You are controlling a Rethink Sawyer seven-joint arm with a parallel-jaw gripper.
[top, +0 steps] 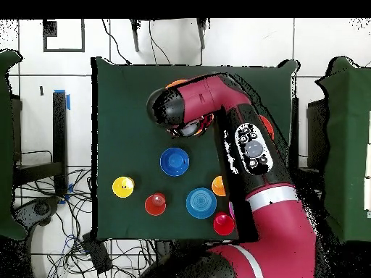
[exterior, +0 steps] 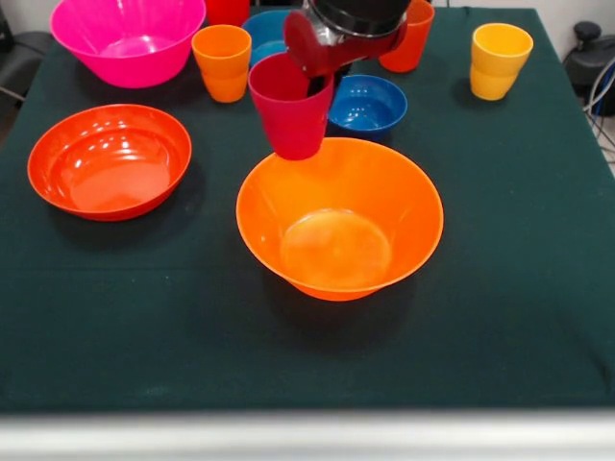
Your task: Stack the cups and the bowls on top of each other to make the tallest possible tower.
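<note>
Dark green cloth covers the counter [exterior: 538, 288], matte against the glossy plastic upon it. At the middle sits the big yellow-orange bowl [exterior: 339, 219], deep and flared, empty. Just above its far rim hangs the red-pink cup [exterior: 290, 108], tapered and upright, with the claw [exterior: 322, 58] closed on its lip. Behind stand the small dark blue bowl [exterior: 368, 103], an orange cup [exterior: 222, 62], a red-orange cup [exterior: 411, 36] and a light blue bowl [exterior: 264, 31] partly hidden by the arm. A yellow cup [exterior: 499, 60], wide orange-red bowl [exterior: 110, 159] and pink bowl [exterior: 128, 38] sit well apart.
</note>
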